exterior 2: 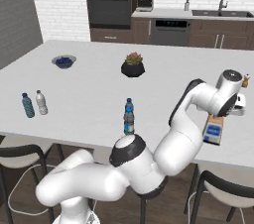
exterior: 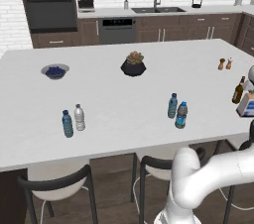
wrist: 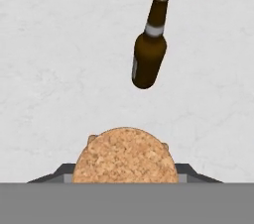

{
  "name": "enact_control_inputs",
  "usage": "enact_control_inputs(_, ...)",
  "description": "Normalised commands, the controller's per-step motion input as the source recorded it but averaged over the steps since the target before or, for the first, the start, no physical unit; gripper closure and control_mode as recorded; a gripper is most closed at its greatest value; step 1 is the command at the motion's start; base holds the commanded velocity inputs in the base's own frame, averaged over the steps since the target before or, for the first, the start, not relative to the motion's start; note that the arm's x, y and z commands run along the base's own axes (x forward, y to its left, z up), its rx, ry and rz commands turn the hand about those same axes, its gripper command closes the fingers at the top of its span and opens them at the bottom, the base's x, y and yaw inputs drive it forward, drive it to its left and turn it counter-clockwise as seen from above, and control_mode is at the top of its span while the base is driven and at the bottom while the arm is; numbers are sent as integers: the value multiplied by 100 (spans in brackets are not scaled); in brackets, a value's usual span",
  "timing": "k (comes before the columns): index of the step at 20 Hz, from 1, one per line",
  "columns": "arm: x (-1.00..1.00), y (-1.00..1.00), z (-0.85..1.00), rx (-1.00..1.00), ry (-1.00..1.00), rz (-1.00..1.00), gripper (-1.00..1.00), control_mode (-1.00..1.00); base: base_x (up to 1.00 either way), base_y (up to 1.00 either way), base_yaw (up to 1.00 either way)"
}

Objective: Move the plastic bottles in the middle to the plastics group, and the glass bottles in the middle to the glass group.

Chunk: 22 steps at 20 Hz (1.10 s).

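Note:
My gripper (wrist: 124,172) is shut on the tan cork top of the squat clear glass bottle (exterior 2: 213,132), whose label is blue and white. That glass bottle (exterior: 246,104) is to the right on the counter, just in front of the slim brown bottle (exterior: 238,90) of the glass group. From the hand, the brown bottle (wrist: 149,44) stands a short way beyond the cork (wrist: 125,156). Two blue-capped plastic bottles (exterior: 172,105) (exterior: 181,115) stand mid-counter. The plastics group, a blue bottle (exterior: 67,124) and a whitish bottle (exterior: 79,117), stands at the left front.
Salt and pepper shakers (exterior: 225,63) stand behind the brown bottle. A dark plant pot (exterior: 133,64) and a bowl of blueberries (exterior: 55,71) sit farther back on the white counter (exterior: 124,134). Stools (exterior: 54,188) stand under the front edge.

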Motion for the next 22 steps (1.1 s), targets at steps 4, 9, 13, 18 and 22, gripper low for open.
enact_control_inputs(4, 31, 0, -36, 2, 0, 0, 100, -100, 0, 0, 0)
enact_control_inputs(9, 34, 0, -53, 0, -4, 0, 100, -100, 0, 0, 0)
enact_control_inputs(13, 11, 0, -31, 0, -1, 0, 100, -100, 0, 0, 0)
enact_control_inputs(18, -12, 0, 0, 0, 0, -3, -100, -100, 0, 0, 0)
enact_control_inputs(22, -2, 0, 0, 0, 0, -1, -100, -100, 0, 0, 0)
